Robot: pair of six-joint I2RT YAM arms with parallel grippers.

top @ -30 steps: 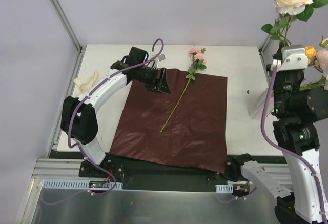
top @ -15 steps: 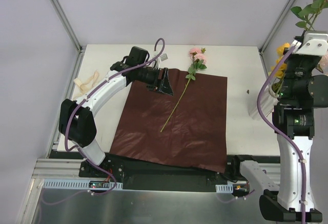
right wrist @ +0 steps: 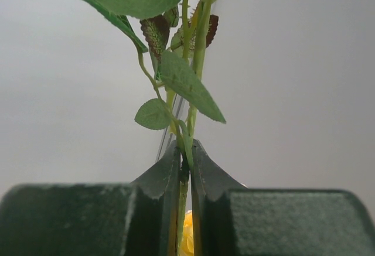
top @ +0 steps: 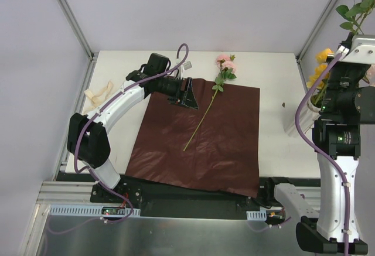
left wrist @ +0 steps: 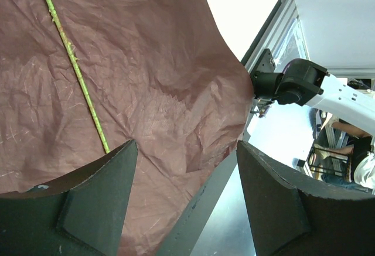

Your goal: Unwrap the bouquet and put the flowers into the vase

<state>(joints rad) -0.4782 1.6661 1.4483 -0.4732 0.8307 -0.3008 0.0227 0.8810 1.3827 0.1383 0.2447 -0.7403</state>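
**Stems clamped in my right gripper; one pink rose lying on the paper**

My right gripper [right wrist: 184,157] is pinched shut on the green stems of the flowers [right wrist: 187,86], held high off the table's right edge. A single pink rose [top: 224,62] lies with its stem across the maroon paper [top: 199,144], spread flat on the white table [top: 263,68]. A cream ribbon [top: 98,92] sits at the table's left edge. Grey walls and aluminium frame posts [top: 70,16] close it in. My left arm reaches low, left gripper [left wrist: 184,150] jaws apart above the paper's far left corner.
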